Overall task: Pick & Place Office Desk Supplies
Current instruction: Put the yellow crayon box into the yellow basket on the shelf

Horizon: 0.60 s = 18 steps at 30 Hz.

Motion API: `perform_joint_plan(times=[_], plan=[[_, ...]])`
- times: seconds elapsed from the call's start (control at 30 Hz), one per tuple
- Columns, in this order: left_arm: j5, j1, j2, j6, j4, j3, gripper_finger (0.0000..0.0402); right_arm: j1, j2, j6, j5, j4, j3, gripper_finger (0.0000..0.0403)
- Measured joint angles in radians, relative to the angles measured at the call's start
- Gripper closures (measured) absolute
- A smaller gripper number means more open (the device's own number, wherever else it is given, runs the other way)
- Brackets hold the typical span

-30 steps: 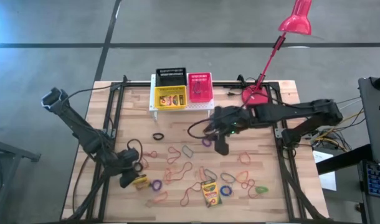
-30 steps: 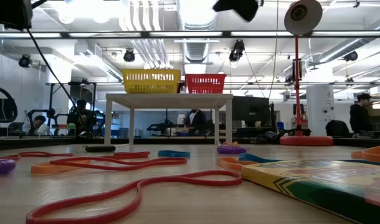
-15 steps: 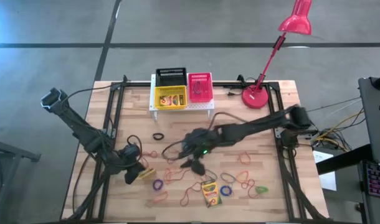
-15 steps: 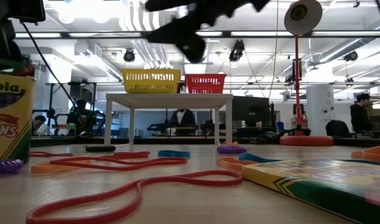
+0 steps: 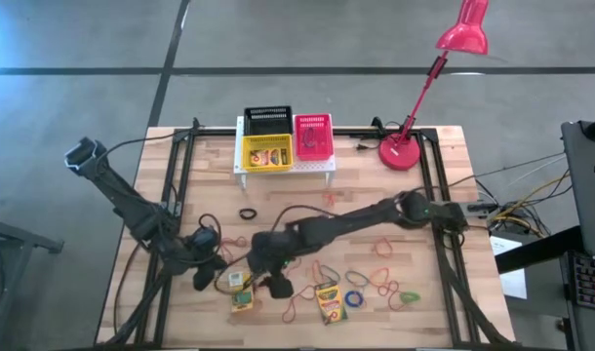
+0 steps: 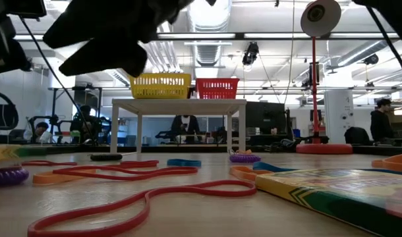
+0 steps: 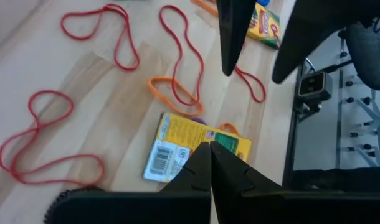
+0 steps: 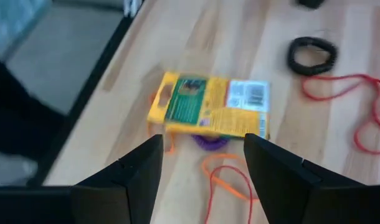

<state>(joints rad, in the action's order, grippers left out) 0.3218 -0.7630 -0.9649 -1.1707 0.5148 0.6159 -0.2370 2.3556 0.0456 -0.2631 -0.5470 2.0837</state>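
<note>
A yellow-and-green crayon box [image 5: 240,291] [image 7: 193,146] [image 8: 209,106] is in the air over the table's near-left part, above a purple band [image 8: 209,142]. My left gripper [image 5: 212,276] [image 7: 210,149] is shut, its tip at the box's edge. My right gripper [image 5: 270,286] [image 8: 202,137] is open and is beside the box, just to its right. A second crayon box [image 5: 328,303] [image 6: 339,187] lies farther right. A third lies in the yellow basket [image 5: 266,153]. Rubber-band loops [image 5: 296,265] are scattered over the wood. My left gripper's shut fingertips [image 7: 210,147] stand at the crayon box's edge [image 7: 202,142], slanting down toward the table's right. I cannot tell whether they touch it. The box is up off the table.
Black basket [image 5: 267,121], yellow basket and red basket [image 5: 312,136] sit on a white stand [image 6: 178,104] at the far edge. A red lamp's base [image 5: 402,149] stands to their right. A black band [image 5: 247,214] [image 8: 311,55] lies mid-table. Both grippers crowd the near-left area.
My right gripper has swept from the table's middle toward the near-left, down to the crayon box at my left gripper. That box was at my left gripper half a second ago and still is, now turned, a little farther right than before.
</note>
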Motion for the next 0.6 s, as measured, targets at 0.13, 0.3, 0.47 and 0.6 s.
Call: perform_joint_plan(times=[0.13,0.3,0.47,0.6], plan=[[0.0,-0.038,0.0,-0.093,0.01,-0.004,0.0401,-0.047,0.079,-0.14,0.0,-0.079,0.119,0.0184],[0.0,-0.103,0.0,-0.267,0.001,-0.061,0.0401,-0.101,0.156,-0.293,0.06,-0.06,0.189,0.0184],[0.005,-0.153,-0.003,-0.381,-0.065,-0.144,0.0401,-0.145,0.204,-0.406,0.272,-0.01,0.216,0.0184],[0.025,-0.155,-0.013,-0.382,-0.22,-0.222,0.0401,-0.159,0.231,-0.475,0.307,0.018,0.216,0.0184]])
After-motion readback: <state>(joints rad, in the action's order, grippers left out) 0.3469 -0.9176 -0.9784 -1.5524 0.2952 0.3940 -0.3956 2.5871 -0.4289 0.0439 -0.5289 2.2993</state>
